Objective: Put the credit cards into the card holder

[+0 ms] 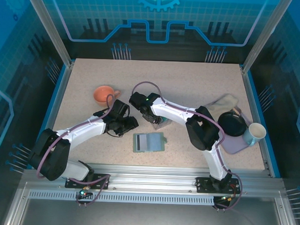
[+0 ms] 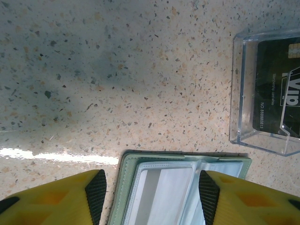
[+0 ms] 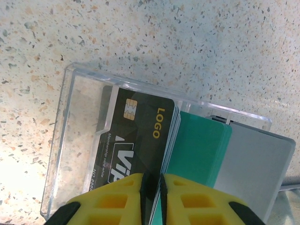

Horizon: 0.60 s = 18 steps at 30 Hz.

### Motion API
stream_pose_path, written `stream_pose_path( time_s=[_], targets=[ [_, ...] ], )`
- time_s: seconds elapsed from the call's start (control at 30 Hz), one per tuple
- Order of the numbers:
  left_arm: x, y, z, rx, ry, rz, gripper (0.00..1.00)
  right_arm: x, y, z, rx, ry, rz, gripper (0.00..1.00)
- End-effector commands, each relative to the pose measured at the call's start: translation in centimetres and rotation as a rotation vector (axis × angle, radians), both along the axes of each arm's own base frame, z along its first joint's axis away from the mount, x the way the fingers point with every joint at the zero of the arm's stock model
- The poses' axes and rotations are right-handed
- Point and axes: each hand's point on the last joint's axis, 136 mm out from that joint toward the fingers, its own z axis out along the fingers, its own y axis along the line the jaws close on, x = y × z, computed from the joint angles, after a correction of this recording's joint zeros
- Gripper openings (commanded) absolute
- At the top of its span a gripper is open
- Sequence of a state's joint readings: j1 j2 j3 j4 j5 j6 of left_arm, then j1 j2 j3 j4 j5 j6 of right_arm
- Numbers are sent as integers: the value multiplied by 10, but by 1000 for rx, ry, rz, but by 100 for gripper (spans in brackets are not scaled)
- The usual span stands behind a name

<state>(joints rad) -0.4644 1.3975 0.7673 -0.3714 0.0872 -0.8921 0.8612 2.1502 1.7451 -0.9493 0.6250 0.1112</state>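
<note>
Nearly shut, right claw (image 3: 152,182) pinches credit cards (image 3: 140,136); left claw (image 2: 152,193) wide.

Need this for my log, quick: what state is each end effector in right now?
Left end effector: open, empty, over the card holder.
Right end effector: closed on the credit cards at the clear box.

A pale speckled table (image 1: 190,84) is seen from above, with blue panels behind it. An orange cup (image 1: 104,94) stands left of centre toward the back, its handle pointing right. A clear plastic box (image 3: 77,117), rectangular with low walls, lies flat near the middle of the table. At the right side sits a lavender tray (image 1: 236,145) bearing a round black dish (image 1: 232,124), with a white cup (image 1: 255,133) at its right edge. A beige cloth (image 1: 224,102) lies crumpled just behind the tray.
</note>
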Motion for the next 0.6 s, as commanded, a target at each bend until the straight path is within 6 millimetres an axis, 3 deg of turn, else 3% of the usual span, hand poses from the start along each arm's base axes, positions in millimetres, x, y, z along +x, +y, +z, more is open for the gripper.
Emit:
stream_pose_path(
  time_s=[0.0, 0.3, 0.5, 0.57],
  targets=[
    [-3, 3, -2, -6, 14, 13, 58, 3, -13, 18, 3, -29, -24, 16],
    [-3, 4, -2, -5, 15, 14, 58, 4, -17, 22, 16, -23, -33, 3],
    [-3, 3, -2, -5, 14, 13, 58, 3, -16, 24, 41, -17, -37, 0],
    [-3, 3, -2, -4, 14, 12, 58, 2, -14, 21, 61, 8, -41, 6]
  ],
)
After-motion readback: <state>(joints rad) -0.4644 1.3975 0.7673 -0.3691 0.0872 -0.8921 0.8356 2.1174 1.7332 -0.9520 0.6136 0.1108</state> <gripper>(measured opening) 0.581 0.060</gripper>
